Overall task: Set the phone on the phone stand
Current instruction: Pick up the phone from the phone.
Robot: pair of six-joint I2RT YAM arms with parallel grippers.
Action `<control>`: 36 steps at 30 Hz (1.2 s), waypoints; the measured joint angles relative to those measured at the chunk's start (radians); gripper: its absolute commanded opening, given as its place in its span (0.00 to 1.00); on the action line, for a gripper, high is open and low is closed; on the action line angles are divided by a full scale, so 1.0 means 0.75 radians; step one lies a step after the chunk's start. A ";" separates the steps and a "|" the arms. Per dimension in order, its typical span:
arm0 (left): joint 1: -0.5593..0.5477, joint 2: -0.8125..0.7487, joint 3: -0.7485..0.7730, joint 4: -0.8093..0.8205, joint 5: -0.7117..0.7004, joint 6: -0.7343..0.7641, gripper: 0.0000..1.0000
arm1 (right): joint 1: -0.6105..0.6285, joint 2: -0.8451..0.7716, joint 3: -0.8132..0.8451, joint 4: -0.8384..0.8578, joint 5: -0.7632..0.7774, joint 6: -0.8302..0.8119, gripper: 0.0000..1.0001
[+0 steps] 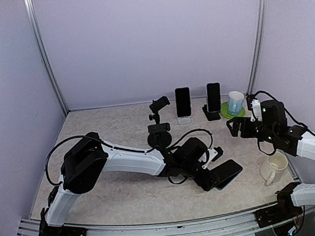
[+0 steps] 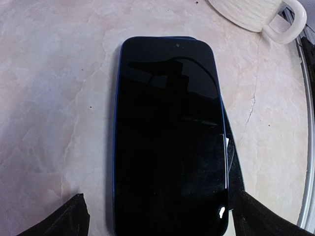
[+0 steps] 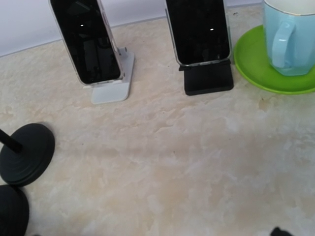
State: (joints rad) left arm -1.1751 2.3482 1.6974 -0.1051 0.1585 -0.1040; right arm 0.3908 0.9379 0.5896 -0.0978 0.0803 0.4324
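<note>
A black phone [image 2: 170,137] with a blue edge lies flat, screen up, on the marbled table [image 1: 126,193], right of centre [image 1: 227,172]. My left gripper [image 1: 212,171] is open. Its dark fingertips [image 2: 61,221] stand on either side of the phone's near end without pressing on it. An empty black phone stand [image 1: 160,135] with a round base and a clamp on top stands behind the left arm. My right gripper [image 1: 235,126] hovers open at the right, above bare table, with nothing between its fingers.
At the back, one phone [image 3: 86,39] leans on a white stand [image 3: 113,81] and another phone [image 3: 197,29] on a black stand [image 3: 207,78]. A blue mug [image 3: 288,37] sits on a green saucer [image 3: 256,69]. A cream mug [image 1: 274,168] stands right of the flat phone.
</note>
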 measured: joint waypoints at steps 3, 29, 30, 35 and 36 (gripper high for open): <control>0.001 0.023 0.024 0.004 0.012 0.004 0.99 | 0.000 0.000 -0.002 0.001 -0.002 -0.001 1.00; 0.006 0.045 0.046 0.015 0.072 -0.001 0.94 | -0.001 -0.001 -0.006 0.020 -0.004 0.000 1.00; 0.003 0.045 0.046 0.015 0.067 -0.001 0.93 | -0.001 -0.001 -0.006 0.021 -0.004 0.000 1.00; -0.007 0.045 0.047 0.008 0.021 0.001 0.93 | -0.001 -0.001 -0.006 0.025 -0.003 0.000 1.00; -0.010 0.045 0.048 0.005 0.007 0.002 0.93 | -0.001 -0.001 -0.006 0.027 -0.004 0.000 1.00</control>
State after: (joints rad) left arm -1.1828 2.3817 1.7332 -0.1017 0.1638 -0.1028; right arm 0.3904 0.9375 0.5854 -0.0776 0.0776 0.4324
